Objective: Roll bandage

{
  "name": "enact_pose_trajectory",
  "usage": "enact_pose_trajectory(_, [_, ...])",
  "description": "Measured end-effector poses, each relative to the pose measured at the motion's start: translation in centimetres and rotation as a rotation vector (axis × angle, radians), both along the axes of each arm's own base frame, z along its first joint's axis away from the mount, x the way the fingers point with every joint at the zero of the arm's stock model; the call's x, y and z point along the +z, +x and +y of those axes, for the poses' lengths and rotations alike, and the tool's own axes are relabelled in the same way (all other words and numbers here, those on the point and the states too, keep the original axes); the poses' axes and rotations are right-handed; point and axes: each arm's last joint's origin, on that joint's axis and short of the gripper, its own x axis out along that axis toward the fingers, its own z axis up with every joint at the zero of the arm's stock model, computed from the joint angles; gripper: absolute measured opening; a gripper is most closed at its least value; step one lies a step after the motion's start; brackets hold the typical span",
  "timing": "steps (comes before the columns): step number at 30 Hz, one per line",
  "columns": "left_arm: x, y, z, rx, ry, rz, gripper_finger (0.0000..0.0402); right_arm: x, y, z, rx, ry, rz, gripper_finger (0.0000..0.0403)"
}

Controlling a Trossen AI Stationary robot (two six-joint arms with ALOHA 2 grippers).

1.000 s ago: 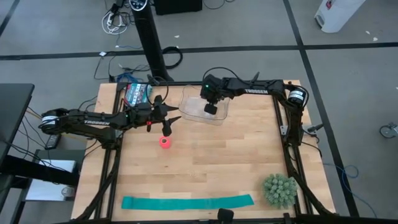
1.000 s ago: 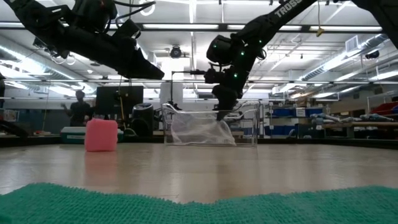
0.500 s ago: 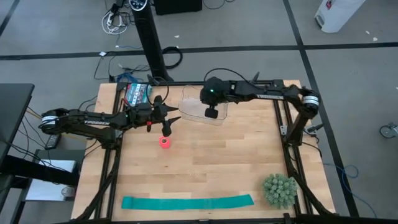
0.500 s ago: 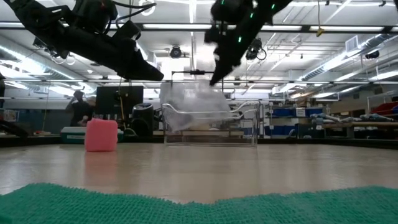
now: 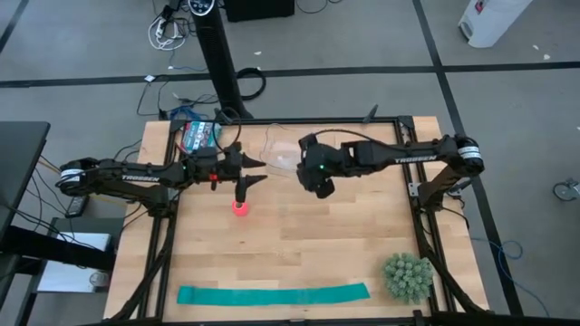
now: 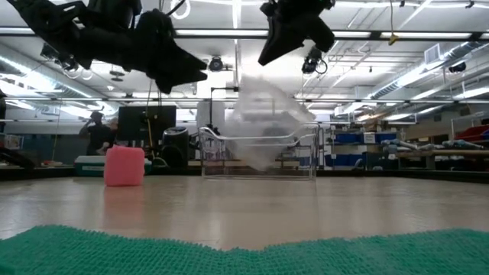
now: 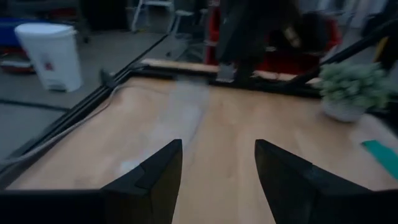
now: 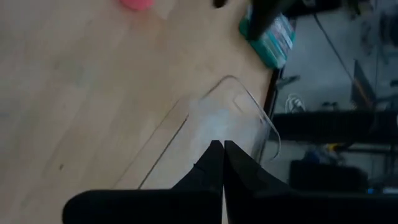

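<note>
Two arms reach in over the far half of the table (image 5: pixel 317 244), and of the pair the left gripper (image 5: pixel 251 177) is plainly the nearer to the bandage (image 5: pixel 239 209). The bandage is a small, compact pink-red roll standing on its end on the table, left of the middle and well apart from every edge, so its axis points up and it shows as a small round spot from above. It lies just beside the left gripper, on the side toward the table's near edge; the gripper hangs above the table with its fingers about half open and holds nothing, and its own wrist view does not show the roll at all. Judged from this, any reach for the roll calls for a short shift toward the near edge and a descent, with the fingers straddling the upright roll from the sides.

Farther toward the right edge, the right gripper (image 5: pixel 319 181) is closed tight on a clear plastic bag, which the low view shows lifted above a clear container standing on the table near the far edge. As the bandage is already wound into a roll, the rolling itself looks done
</note>
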Motion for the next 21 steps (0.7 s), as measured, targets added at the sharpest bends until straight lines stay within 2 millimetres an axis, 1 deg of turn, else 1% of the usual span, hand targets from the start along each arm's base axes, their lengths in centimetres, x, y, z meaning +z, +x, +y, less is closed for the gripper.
enact_pose_trajectory(4, [0.4,0.1,-0.1,-0.03,0.0,-0.019,0.0209,-0.1,0.0,1.1,0.07,-0.04,0.032,0.0])
enact_pose_trajectory(8, [0.5,0.1,-0.1,-0.027,0.001,-0.024,0.0209,-0.4,0.0,2.3,0.151,-0.131,0.086,0.0])
enact_pose_trajectory(10, [0.4,0.1,0.0,-0.027,0.0,-0.022,0.0209,-0.4,0.0,2.8,0.154,-0.152,0.085,0.0])
enact_pose_trajectory(12, [0.4,0.2,0.0,-0.026,-0.005,-0.023,0.0209,-0.3,-0.1,3.0,0.094,-0.118,0.057,0.0])
enact_pose_trajectory(15, [0.5,0.2,0.0,-0.023,-0.024,-0.027,0.0209,0.0,-0.1,2.0,-0.056,0.007,-0.029,0.0])
enact_pose_trajectory(17, [0.4,0.2,0.0,-0.023,-0.024,-0.026,0.0209,-0.4,0.0,0.9,-0.141,0.079,-0.034,0.0005])
enact_pose_trajectory(21, [0.5,0.2,0.0,-0.023,-0.023,-0.03,0.0209,-1.3,0.0,-1.6,-0.248,0.21,-0.079,0.0033])
